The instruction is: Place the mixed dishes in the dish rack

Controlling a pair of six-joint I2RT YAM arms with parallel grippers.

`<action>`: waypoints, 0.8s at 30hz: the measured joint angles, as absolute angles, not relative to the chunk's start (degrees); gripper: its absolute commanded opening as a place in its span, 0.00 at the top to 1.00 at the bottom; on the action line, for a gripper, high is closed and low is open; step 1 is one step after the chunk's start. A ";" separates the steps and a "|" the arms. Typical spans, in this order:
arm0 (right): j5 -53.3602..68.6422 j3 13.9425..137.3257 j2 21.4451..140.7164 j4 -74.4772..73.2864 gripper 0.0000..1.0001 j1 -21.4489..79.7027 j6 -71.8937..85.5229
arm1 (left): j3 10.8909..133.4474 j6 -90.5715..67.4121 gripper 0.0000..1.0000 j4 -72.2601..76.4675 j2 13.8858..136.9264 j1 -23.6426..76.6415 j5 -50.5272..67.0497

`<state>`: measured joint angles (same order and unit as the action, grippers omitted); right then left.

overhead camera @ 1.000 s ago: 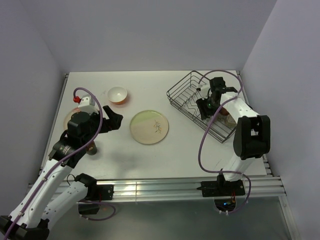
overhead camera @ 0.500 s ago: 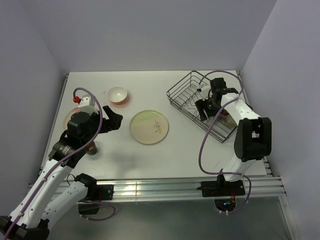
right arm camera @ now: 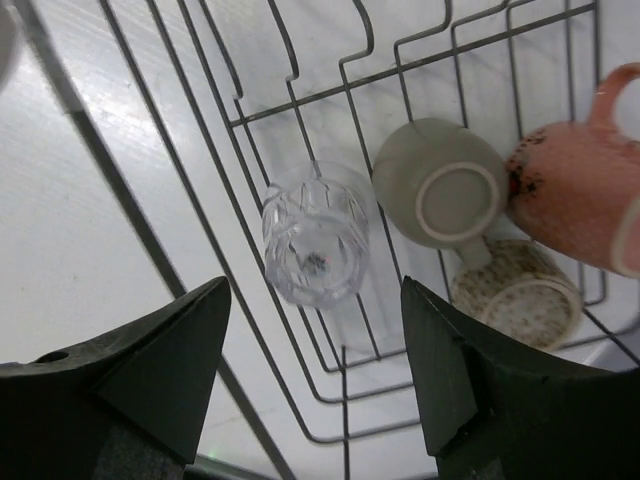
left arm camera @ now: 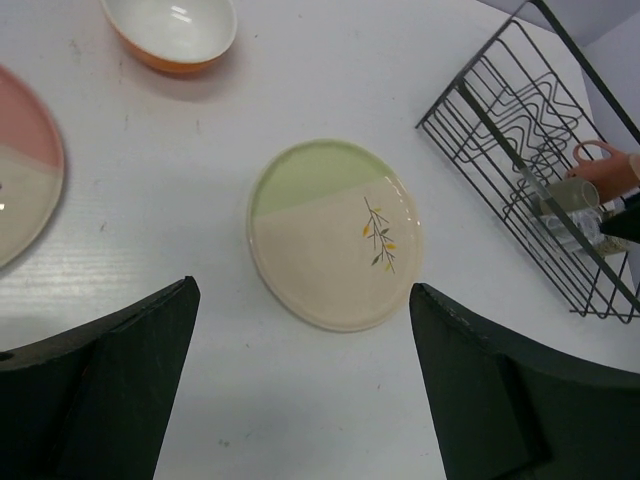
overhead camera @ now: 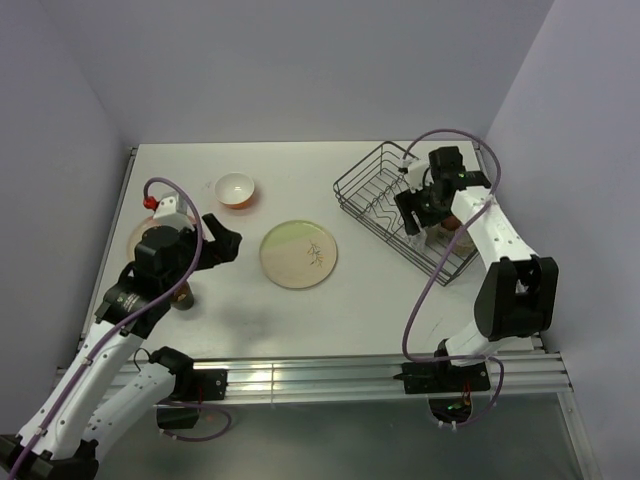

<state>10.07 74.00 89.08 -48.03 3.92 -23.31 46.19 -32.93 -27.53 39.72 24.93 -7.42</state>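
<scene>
The dish rack (overhead camera: 358,165) stands at the back right. Inside it, in the right wrist view, are the clear glass (right arm camera: 315,235), a grey-green cup (right arm camera: 440,185) bottom up, a pink cup (right arm camera: 580,195) and a small speckled bowl (right arm camera: 515,290). My right gripper (overhead camera: 415,215) hovers open above the glass, not touching it. A cream-green plate (overhead camera: 298,254) lies mid-table and an orange bowl (overhead camera: 235,189) behind it. My left gripper (overhead camera: 222,238) is open, raised and left of that plate. A pink-cream plate (left arm camera: 25,165) lies at far left. A brown cup (overhead camera: 183,297) stands under the left arm.
The rack's wavy dividers (left arm camera: 545,100) toward its back end hold no dishes. Grey walls close the table on three sides. A metal rail (overhead camera: 330,375) runs along the near edge by the arm bases.
My right gripper has opened, let go of the glass in the rack and lifted back from it. The left gripper has shifted slightly to the left.
</scene>
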 measured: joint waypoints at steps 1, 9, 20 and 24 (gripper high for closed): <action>10.07 75.16 88.53 -48.95 0.22 3.81 -23.99 | 46.22 -33.74 0.12 -28.16 39.81 24.93 -8.08; 19.81 88.86 86.67 -54.57 0.21 3.20 -32.18 | 51.75 -43.62 0.26 -41.89 50.83 22.59 -18.06; 38.50 81.34 84.93 -50.72 0.22 9.69 -29.69 | 51.20 -51.31 0.36 -53.95 62.24 15.27 -22.11; 41.47 79.88 84.93 -48.40 0.22 10.24 -28.32 | 50.48 -51.29 0.37 -52.97 64.99 13.87 -22.15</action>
<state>41.47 79.88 84.93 -48.40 10.24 -28.32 50.48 -51.29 -52.97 64.99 13.87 -22.15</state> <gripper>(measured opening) 0.783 0.640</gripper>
